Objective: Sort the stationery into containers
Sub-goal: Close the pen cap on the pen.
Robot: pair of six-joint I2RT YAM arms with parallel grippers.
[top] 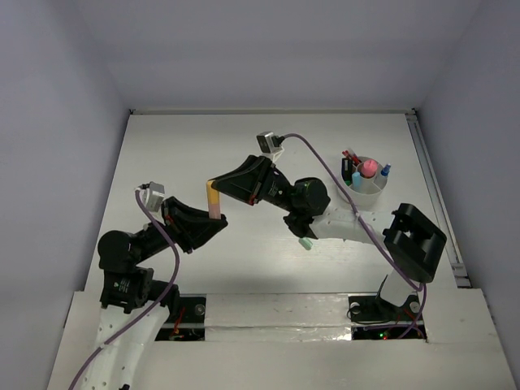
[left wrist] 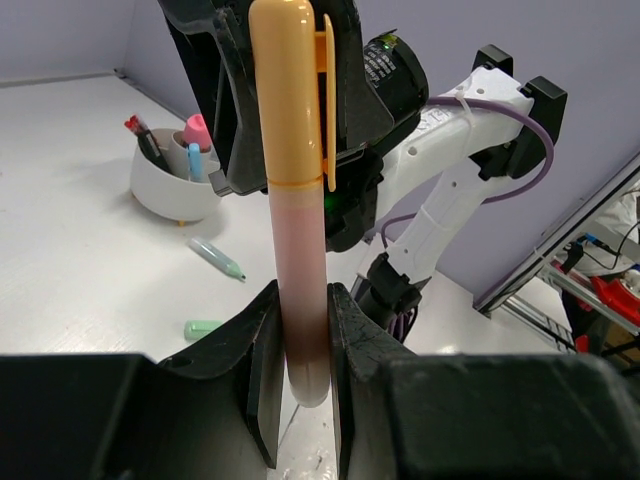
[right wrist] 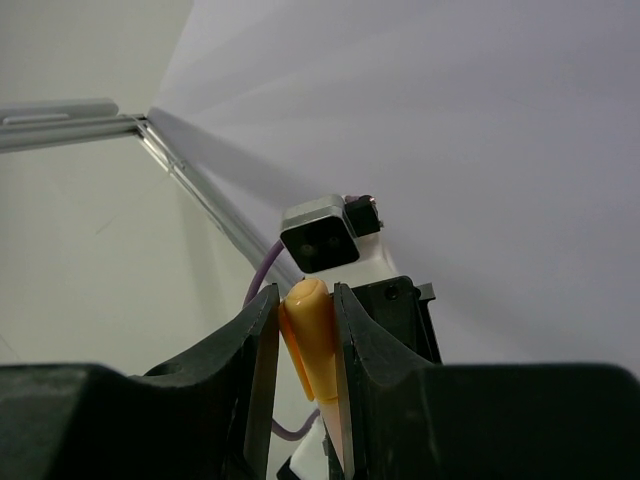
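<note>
An orange-capped marker with a pink body [top: 213, 199] hangs in the air over the middle of the table, held at both ends. My left gripper [top: 218, 218] is shut on its pink lower end [left wrist: 303, 340]. My right gripper [top: 213, 185] is shut on the orange cap [right wrist: 312, 335], and its black fingers [left wrist: 225, 100] flank the cap in the left wrist view. The whitish round cup [top: 370, 193] stands at the back right. It holds a pink-capped bottle [top: 369, 168], a blue marker [top: 384, 171] and red pens [top: 349, 154].
A mint eraser [top: 305, 243] lies on the table under the right arm. A mint marker [left wrist: 217, 258] lies between that eraser [left wrist: 203, 328] and the cup [left wrist: 170, 195]. The right arm stretches across the table's middle. A rail [top: 435, 195] runs along the right edge.
</note>
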